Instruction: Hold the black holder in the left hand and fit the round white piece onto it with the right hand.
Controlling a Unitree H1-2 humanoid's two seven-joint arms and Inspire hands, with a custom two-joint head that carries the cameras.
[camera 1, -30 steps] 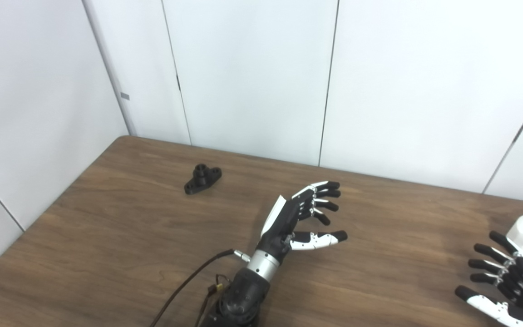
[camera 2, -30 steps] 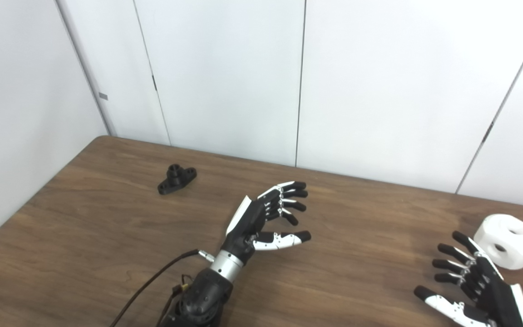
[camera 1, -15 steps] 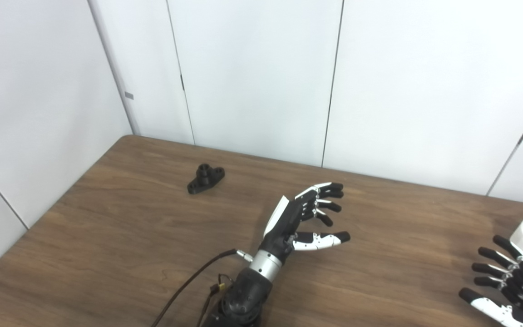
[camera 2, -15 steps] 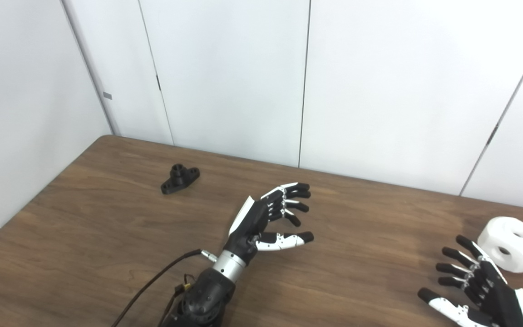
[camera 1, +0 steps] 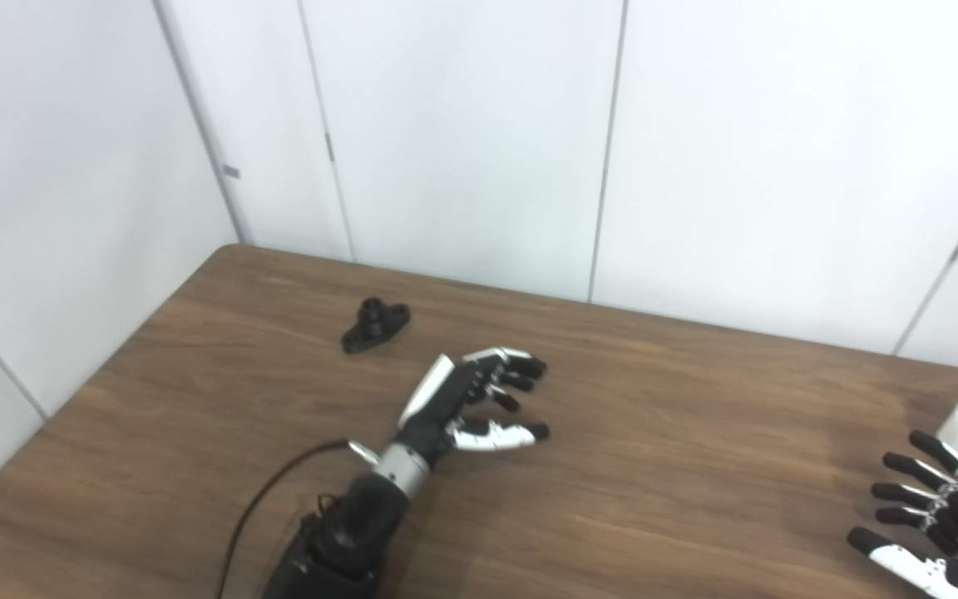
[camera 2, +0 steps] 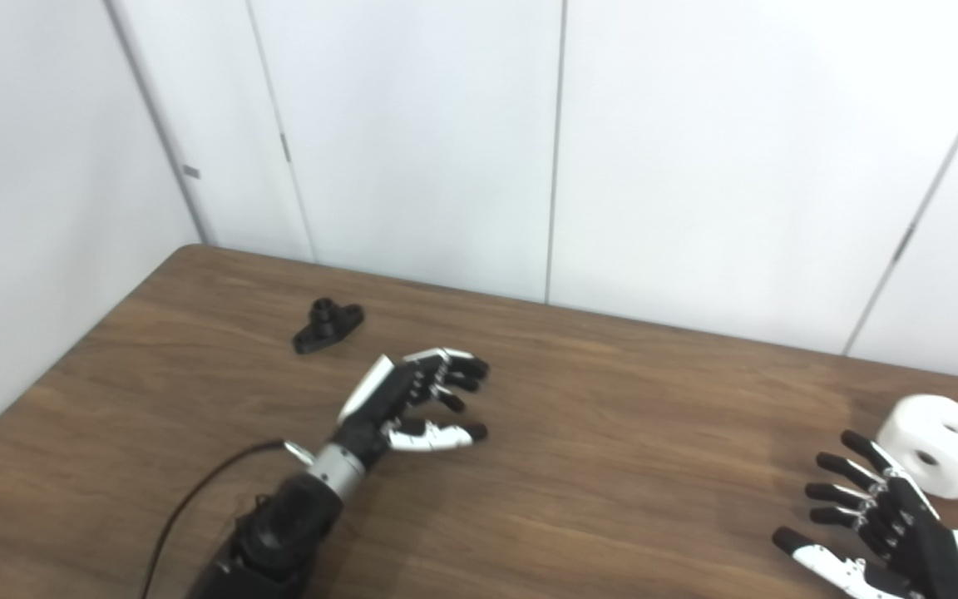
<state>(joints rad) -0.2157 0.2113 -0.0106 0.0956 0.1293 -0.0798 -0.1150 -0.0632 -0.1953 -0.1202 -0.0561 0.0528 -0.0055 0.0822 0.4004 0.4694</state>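
Since neither part is in hand yet, what matters is where each one lies from the hand meant to take it. We have our left hand [camera 1: 466, 399] open and holding nothing, fingers spread and lightly curled, hovering over the brown wood-grain table [camera 1: 196, 433] near mid-table. The small black plastic holder with its raised centre boss and two flat ears [camera 1: 374, 324] lies flat on the table, up and to the left of that hand, toward the far left corner. Near it, but clearly apart, no contact. Its long axis runs diagonally, near-left end to far-right end, so the far ear is the one pointing roughly back toward our fingertips.

Our right hand [camera 2: 878, 516] is also open and empty, fingers fanned, low at the right edge. The round white plastic piece with two holes in it [camera 2: 936, 445] sits on the table just beyond those fingertips, up and to the right; in the left eye view it's cut by the frame edge. Whether the tips touch it we can't tell.

Our read: the left hand is the nearer one to the holder by a wide margin, and needs to travel forward-left, then close across the boss, before any fitting starts.
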